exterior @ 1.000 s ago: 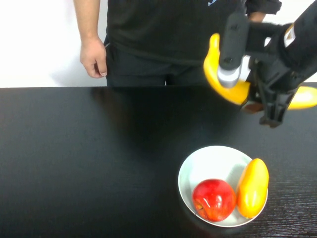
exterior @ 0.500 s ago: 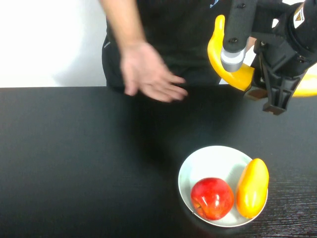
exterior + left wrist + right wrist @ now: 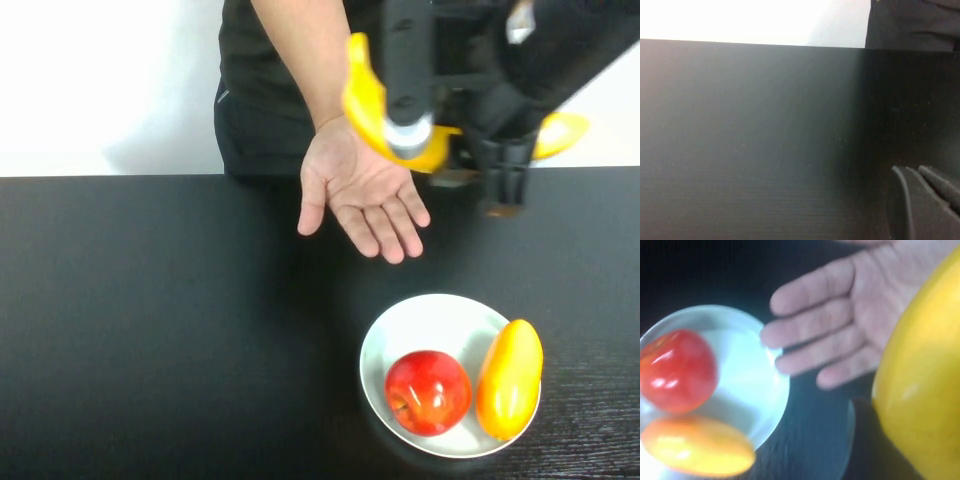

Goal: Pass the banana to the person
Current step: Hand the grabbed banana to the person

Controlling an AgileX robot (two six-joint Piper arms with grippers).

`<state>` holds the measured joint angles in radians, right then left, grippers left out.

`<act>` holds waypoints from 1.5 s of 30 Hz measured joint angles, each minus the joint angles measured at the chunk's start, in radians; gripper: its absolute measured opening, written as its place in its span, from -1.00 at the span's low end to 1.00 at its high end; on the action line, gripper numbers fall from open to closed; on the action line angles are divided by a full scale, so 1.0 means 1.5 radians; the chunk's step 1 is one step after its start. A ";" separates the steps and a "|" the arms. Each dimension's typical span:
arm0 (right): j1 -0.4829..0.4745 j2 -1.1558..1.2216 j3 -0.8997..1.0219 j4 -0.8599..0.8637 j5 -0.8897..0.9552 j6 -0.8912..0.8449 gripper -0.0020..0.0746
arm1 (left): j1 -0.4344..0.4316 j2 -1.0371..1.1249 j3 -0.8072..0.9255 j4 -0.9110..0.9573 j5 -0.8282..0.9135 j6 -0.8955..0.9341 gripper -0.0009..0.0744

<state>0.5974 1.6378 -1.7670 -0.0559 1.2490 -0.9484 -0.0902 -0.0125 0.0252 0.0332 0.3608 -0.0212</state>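
Observation:
The long yellow banana (image 3: 368, 100) is held up in the air in my right gripper (image 3: 470, 165), which is shut on its middle, over the table's far edge. The person (image 3: 270, 90) in a black shirt stands behind the table and holds an open hand (image 3: 365, 195) palm up just below and left of the banana. In the right wrist view the banana (image 3: 925, 380) fills one side and the open hand (image 3: 850, 330) lies beside it. My left gripper (image 3: 922, 207) is out of the high view; its fingers sit together low over the black table.
A white bowl (image 3: 420, 315) stands at the front right of the black table (image 3: 150, 320), holding a red apple (image 3: 428, 392) and a plump yellow-orange fruit (image 3: 510, 378). The bowl (image 3: 775, 390) lies to the left of the person's fingers in the right wrist view.
My right gripper has carried the banana left and up, over the person's hand. The person's hand has come forward and turned palm up under the banana.

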 joint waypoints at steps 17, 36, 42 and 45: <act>0.035 0.200 -0.147 0.001 -0.007 -0.010 -0.25 | 0.000 0.000 0.000 0.001 0.000 0.000 -0.99; 0.035 0.138 -0.189 -0.031 0.002 0.198 -0.06 | 0.000 0.000 0.000 0.001 0.000 0.000 -0.99; 0.035 0.056 -0.180 -0.020 0.005 0.305 -0.73 | 0.000 0.000 0.000 0.001 0.000 0.000 -0.99; 0.035 -0.008 -0.134 -0.014 0.005 0.352 -0.86 | 0.000 0.000 0.000 0.001 0.000 0.000 -0.99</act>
<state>0.6500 1.6257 -1.9683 -0.0766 1.2564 -0.4205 -0.0902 -0.0125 0.0252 0.0349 0.3608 -0.0212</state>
